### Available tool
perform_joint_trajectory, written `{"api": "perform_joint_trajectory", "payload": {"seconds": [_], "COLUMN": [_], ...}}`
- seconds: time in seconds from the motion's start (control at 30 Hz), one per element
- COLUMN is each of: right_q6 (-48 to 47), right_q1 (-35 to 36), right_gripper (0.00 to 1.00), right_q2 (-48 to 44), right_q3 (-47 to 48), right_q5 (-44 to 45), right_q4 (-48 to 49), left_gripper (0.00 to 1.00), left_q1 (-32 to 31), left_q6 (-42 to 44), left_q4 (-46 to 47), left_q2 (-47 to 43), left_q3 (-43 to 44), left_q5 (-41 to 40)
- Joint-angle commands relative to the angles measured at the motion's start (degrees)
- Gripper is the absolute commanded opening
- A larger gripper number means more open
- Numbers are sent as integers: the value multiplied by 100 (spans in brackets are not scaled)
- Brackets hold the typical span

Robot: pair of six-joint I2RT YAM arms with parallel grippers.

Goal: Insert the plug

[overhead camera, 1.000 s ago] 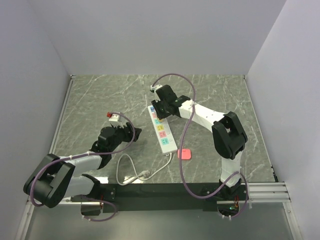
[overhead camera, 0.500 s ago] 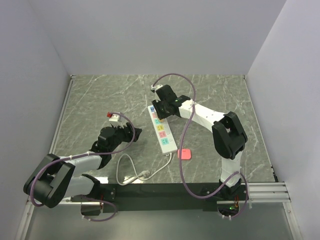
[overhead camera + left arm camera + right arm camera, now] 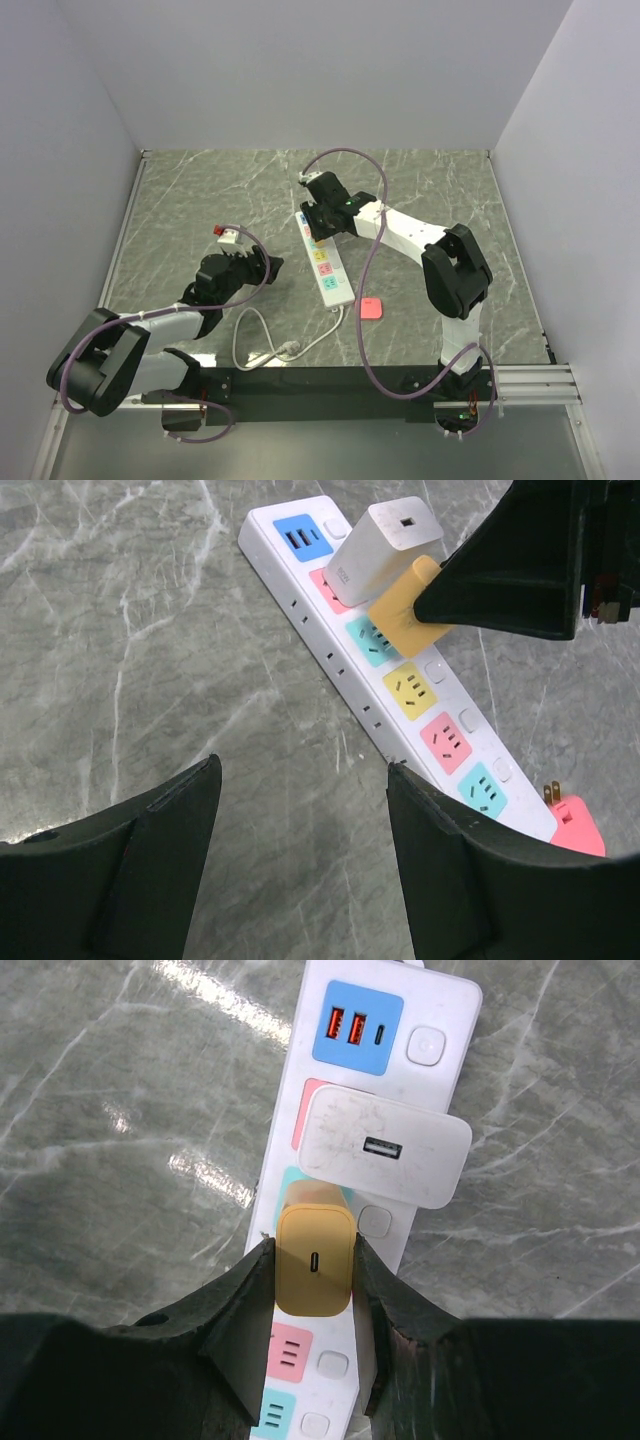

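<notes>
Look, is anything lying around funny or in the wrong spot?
One thing: a red plug lies loose on the table by the end of the power strip, prongs bare, plugged into nothing. The yellow plug in the right claw is held over the strip's sockets.

Legible text, labels, brands, numbers, signs: none. Surfaces in view: power strip (image 3: 442, 1005), white charger (image 3: 385, 1150), yellow plug (image 3: 315, 1260), pink plug (image 3: 577, 827). All plain, or marked too small to read.
</notes>
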Motion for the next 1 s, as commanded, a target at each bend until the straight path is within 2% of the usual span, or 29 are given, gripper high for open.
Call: {"api": "perform_joint_trajectory", "payload": {"seconds": [0.0,0.5,0.97], "right_q6": [99,117,240], "right_q1": [36,-61,-52], "right_gripper": [0,0,0], "right_q2": [145,207,304], "right_q3": [179,152,-401], "right_q5": [259,356,523], "right_q4": [-52,18,378], "left_gripper": [73,73,73], "left_q1": [18,27,27], "left_q6": [78,79,96], "left_q4": [239,248,266], "left_q2": [-148,-148,-122], "left_q3": [-66,-75,-75], "left_q5": [54,89,98]}}
